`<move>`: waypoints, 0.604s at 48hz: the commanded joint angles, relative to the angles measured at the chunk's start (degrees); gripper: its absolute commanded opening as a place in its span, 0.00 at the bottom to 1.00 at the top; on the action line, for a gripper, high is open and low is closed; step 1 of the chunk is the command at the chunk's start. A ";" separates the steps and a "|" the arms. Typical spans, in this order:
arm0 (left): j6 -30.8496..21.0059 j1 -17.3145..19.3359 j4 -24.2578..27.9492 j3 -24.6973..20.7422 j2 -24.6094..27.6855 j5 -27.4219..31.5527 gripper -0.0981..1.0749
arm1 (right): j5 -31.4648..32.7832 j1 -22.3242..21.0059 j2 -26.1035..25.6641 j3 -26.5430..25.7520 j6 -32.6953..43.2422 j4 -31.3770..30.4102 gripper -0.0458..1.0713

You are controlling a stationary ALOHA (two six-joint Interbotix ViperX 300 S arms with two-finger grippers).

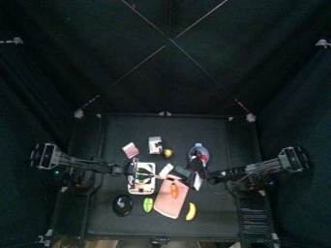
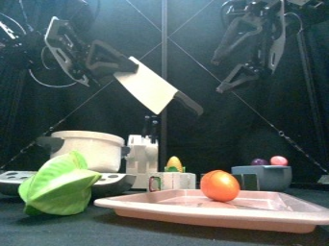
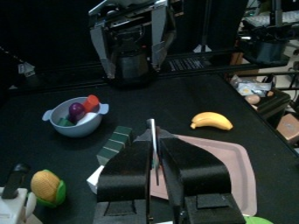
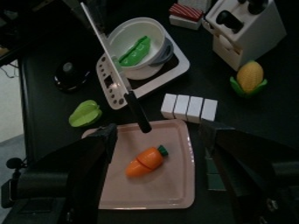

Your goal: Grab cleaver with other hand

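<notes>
cleaver [image 2: 152, 88]: up in the air over the table, tilted, blade toward my left side, dark handle sticking out toward the right. Edge-on in my left wrist view.
left gripper [image 2: 92, 60]: jaws pinching the cleaver at the blade end. Solid hold as far as I can see.
right gripper [image 2: 247, 60]: jaws spread wide, nothing between them, hanging high on the right, apart from the cleaver handle.
right wrist view: cleaver [image 4: 111, 59] runs as a thin line ahead of my open jaws, above the pink board [image 4: 146, 201] with the carrot [image 4: 147, 163] on it.
done: cleaver lifted and presented mid-air; right gripper opened, facing it.
left: bring right jaws around the handle, close, then release left. My read: around halfway, no handover contact yet.
risk: handle is short and angled; right jaws need lining up with it or the grip lands on the blade.
</notes>
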 commanded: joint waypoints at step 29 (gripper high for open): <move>0.09 0.00 -2.55 -0.70 -0.62 -0.53 0.50 | -0.09 0.35 -0.70 0.70 -0.44 -0.09 0.97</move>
